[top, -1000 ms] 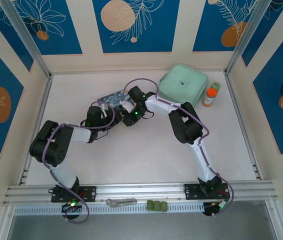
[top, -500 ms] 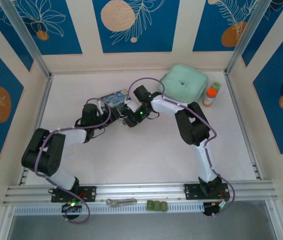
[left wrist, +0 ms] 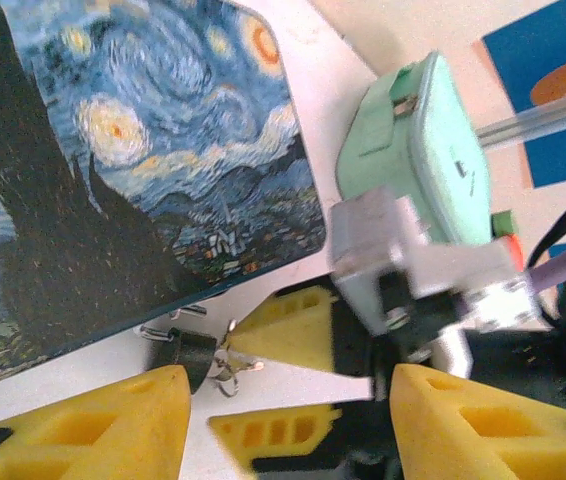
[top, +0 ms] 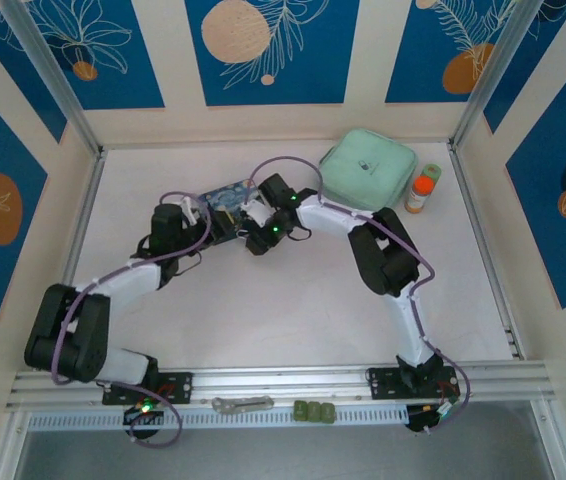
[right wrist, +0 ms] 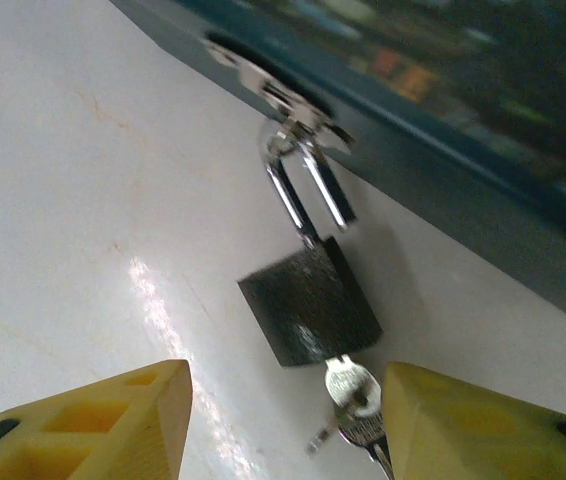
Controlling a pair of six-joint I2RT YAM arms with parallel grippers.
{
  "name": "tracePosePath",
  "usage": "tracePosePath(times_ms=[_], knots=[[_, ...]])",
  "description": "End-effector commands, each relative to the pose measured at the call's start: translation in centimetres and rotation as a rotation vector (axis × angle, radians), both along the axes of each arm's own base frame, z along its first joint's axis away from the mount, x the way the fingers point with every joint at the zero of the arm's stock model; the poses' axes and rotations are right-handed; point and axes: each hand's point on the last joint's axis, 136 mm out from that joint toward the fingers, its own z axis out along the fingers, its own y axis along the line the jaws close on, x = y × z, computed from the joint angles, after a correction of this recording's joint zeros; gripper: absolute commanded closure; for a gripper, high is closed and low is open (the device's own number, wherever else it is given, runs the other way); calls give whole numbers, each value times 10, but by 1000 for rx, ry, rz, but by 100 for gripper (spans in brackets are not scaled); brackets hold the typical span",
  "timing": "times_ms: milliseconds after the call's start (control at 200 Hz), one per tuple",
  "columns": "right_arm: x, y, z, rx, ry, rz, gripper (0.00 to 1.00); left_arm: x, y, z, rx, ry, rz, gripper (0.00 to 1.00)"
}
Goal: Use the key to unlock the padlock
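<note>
Right gripper spread wide, gripping nothing; key sits in padlock base between its fingers. Padlock on table, shackle through tin hasp. Left gripper spread, empty.

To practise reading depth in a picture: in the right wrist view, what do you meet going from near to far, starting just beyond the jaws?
key → padlock body → its shackle → hasp on the side of the tin
</note>
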Motion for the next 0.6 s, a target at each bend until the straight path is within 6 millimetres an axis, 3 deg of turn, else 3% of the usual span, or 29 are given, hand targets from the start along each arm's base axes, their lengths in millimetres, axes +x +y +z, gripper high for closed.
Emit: tracePosePath(times_ms=[0,240,590], knots=[[15,5,-5,-71,-116,-7,44,4,19,20,47,-34,48,41],[18,20,-13,-137,-262,-7,41,22,54,18,32,-14,141,39],[11,7,-31,-190,-277,39,38,59,46,5,-89,-14,128,41]])
